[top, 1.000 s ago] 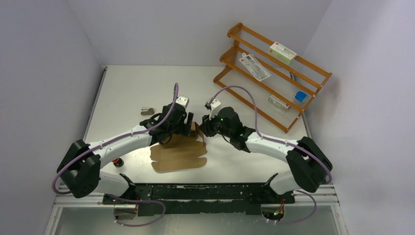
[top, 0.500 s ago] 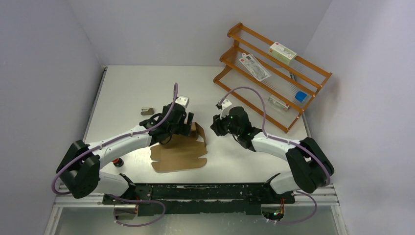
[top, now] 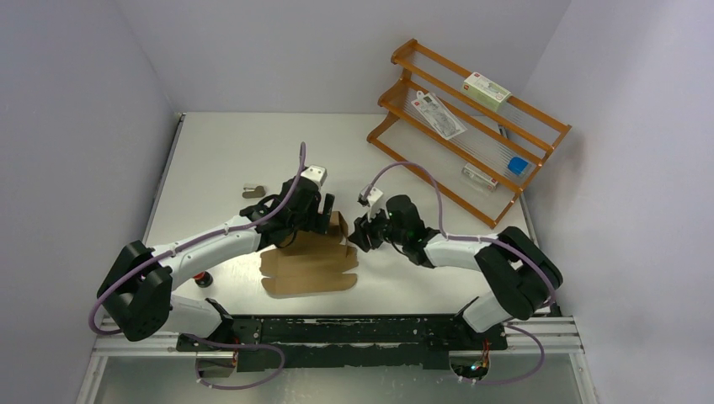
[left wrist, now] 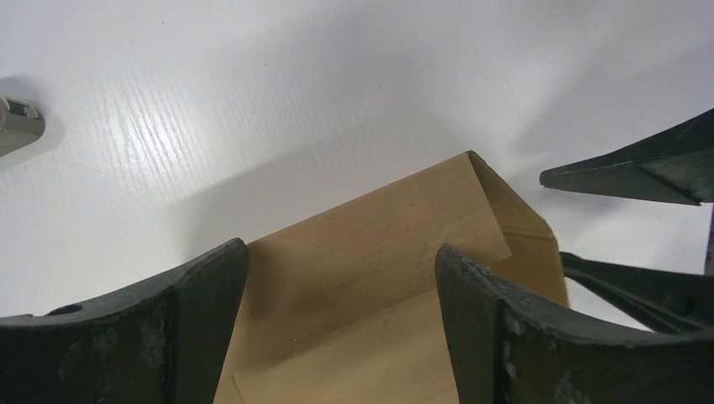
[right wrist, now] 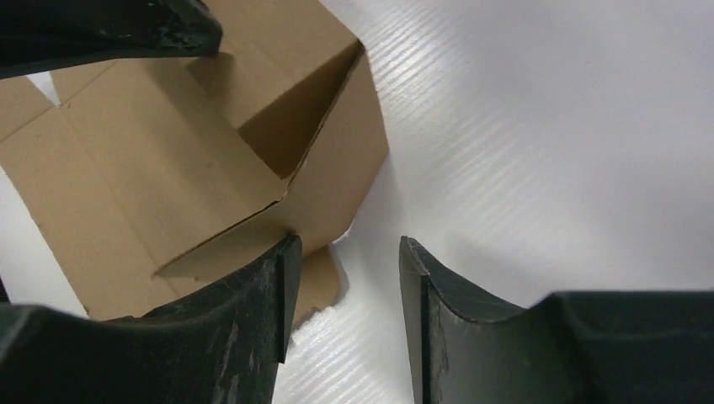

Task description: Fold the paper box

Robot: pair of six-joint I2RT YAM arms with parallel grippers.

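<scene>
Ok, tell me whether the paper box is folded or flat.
Partly folded: the paper box has its far end raised into a corner; the rest lies flat.

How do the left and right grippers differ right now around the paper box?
Left gripper stands wider, right gripper narrower. Left straddles a raised wall of the paper box; right sits beside its corner, only table between its jaws. Both are open.

The plain brown cardboard paper box (right wrist: 168,151) lies partly folded on the white desk (right wrist: 547,126), one wall raised with a corner flap angled inward. The right claw (right wrist: 347,246) stands parted with nothing gripped. Its finger (right wrist: 244,320) on the view's left overlaps the cardboard's near edge. A scuffed black part (right wrist: 101,25) crosses the top left corner.
</scene>
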